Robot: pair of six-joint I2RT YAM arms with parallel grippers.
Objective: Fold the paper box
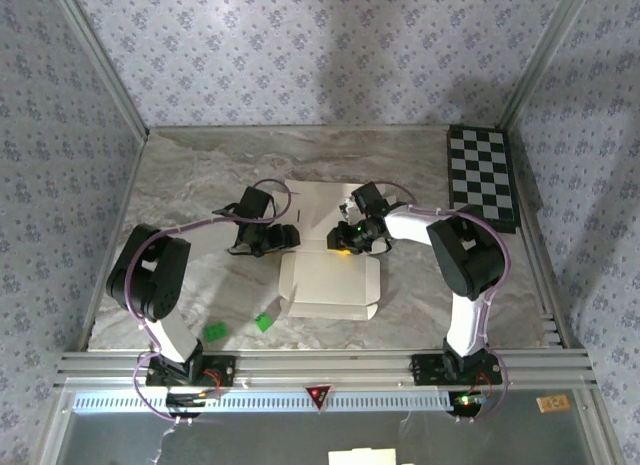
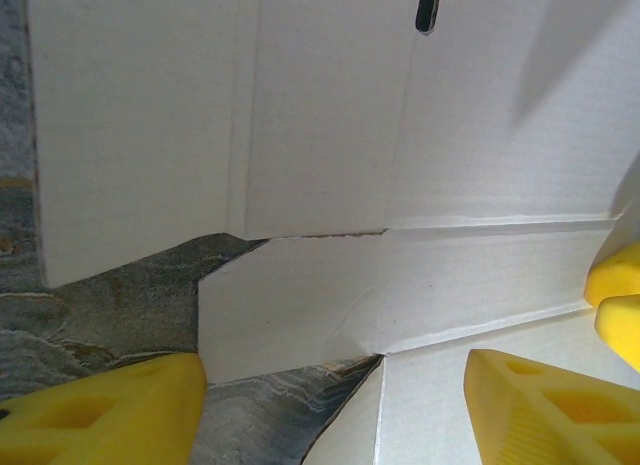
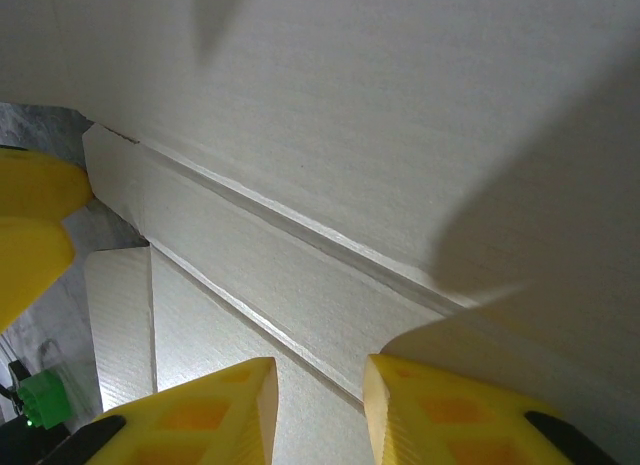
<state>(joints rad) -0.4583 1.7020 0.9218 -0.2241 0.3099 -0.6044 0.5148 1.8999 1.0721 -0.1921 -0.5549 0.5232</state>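
The paper box (image 1: 330,285) lies as a flat white die-cut sheet in the middle of the table, with creases and flaps (image 2: 320,135) (image 3: 350,105). My left gripper (image 1: 268,243) is at the sheet's left edge. It is open (image 2: 335,415), its yellow fingers (image 2: 100,415) wide apart over a side flap and a notch of bare table. My right gripper (image 1: 348,237) is low over the sheet's middle. It is open by a narrow gap (image 3: 320,415), and a crease runs between its fingers (image 3: 200,415) with nothing pinched.
Two small green bits (image 1: 214,332) (image 1: 263,322) lie near the front left of the marble table (image 1: 190,185). A black-and-white checkerboard (image 1: 480,175) lies at the back right. Patterned walls close in the back and sides. The two grippers' fingers are close together over the sheet.
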